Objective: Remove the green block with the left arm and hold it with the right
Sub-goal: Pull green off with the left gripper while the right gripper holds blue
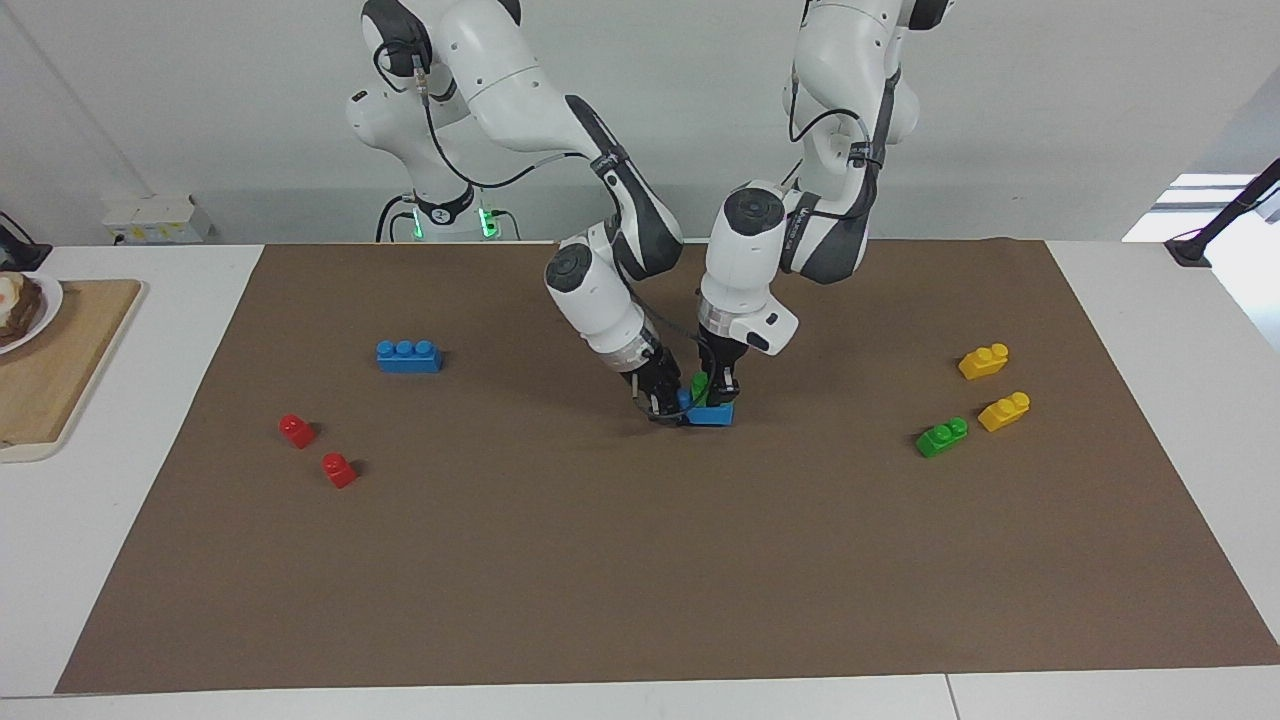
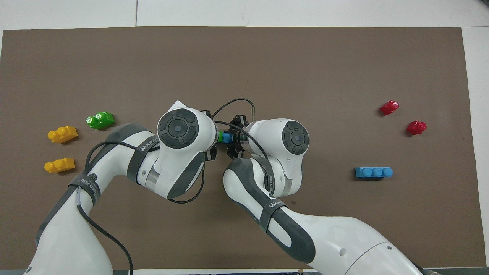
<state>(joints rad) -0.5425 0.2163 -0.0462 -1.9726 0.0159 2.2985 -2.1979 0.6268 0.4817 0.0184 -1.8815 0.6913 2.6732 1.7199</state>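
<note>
The green block (image 1: 700, 384) stands tilted on a blue brick (image 1: 714, 415) in the middle of the brown mat (image 1: 640, 560). My left gripper (image 1: 712, 388) comes down from above and is shut on the green block. My right gripper (image 1: 668, 405) is shut on the end of the blue brick toward the right arm's side and holds it at the mat. In the overhead view only slivers of the green block (image 2: 220, 136) and the blue brick (image 2: 227, 137) show between the two wrists.
Another green two-stud brick (image 1: 941, 437) and two yellow bricks (image 1: 983, 360) (image 1: 1004, 410) lie toward the left arm's end. A blue three-stud brick (image 1: 408, 355) and two red bricks (image 1: 296, 430) (image 1: 339, 469) lie toward the right arm's end, by a wooden board (image 1: 60, 370).
</note>
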